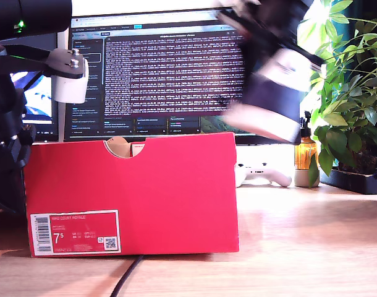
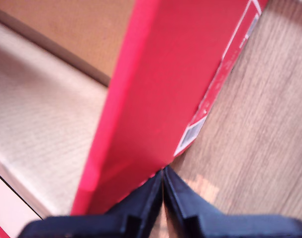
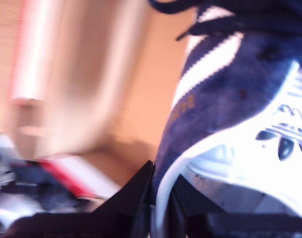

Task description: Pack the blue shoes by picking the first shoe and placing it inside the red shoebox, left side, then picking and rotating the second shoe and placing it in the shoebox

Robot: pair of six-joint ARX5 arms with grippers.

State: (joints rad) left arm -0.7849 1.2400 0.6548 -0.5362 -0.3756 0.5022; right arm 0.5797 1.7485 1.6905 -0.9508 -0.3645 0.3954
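A black cable (image 1: 127, 278) runs out from under the red shoebox (image 1: 131, 192), which stands near the camera on the wooden table (image 1: 312, 241), at the exterior view's left, barcode label (image 1: 75, 232) facing out. My first gripper (image 2: 163, 186) sits at the box's red wall, jaws pressed together on nothing. Higher and farther, at the exterior view's upper right, my second gripper (image 3: 161, 198) is clamped on a blue shoe (image 1: 269, 93) – blurred, in the air above the table. Behind stand a monitor (image 1: 170, 68) and a plant (image 1: 352, 93).
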